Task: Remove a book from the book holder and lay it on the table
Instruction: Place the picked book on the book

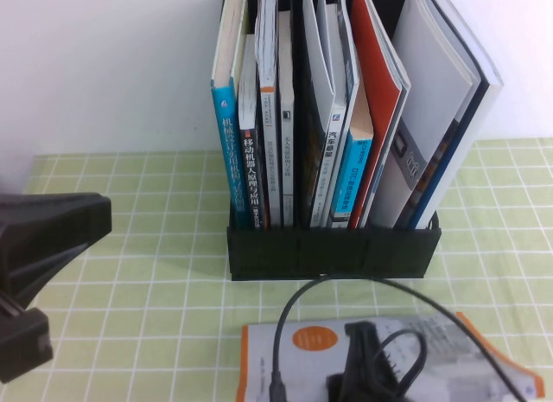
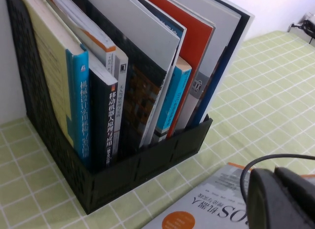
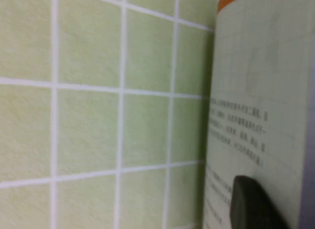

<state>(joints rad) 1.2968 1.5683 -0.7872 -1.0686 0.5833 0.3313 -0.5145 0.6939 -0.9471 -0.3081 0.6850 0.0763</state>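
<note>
Over the counter (image 1: 130, 272) just in front of the book holder (image 1: 333, 251), the book (image 1: 302, 350) shows its orange circle and orange edge stripes face-up, a placement that suggests the laying-down step is still under way. The right gripper (image 1: 367, 372) sits over the cover at the near edge of the high view, its cable looping above the page; one dark finger (image 3: 253, 204) rests against the book's printed face in the right wrist view, but whether the fingers are clenched on it or released cannot be told. Its low position over the book reads as a set-down in progress, not a fresh reach.

The left gripper (image 1: 39, 264) hangs at the left edge, well apart from both the rack and the book, apparently parked; its fingers are shut on nothing.

Behind, the black rack holds the remaining volumes upright or leaning: a light blue-spined book (image 1: 226, 151) at the left end, dark and white spines beside it, a red-covered magazine (image 1: 376, 91) tilting rightward, and a large grey-covered one (image 1: 436, 99) leaning against the right end. The rack's low front wall stands near the book's far edge, leaving little room there; nothing else crowds the green gridded cloth.
</note>
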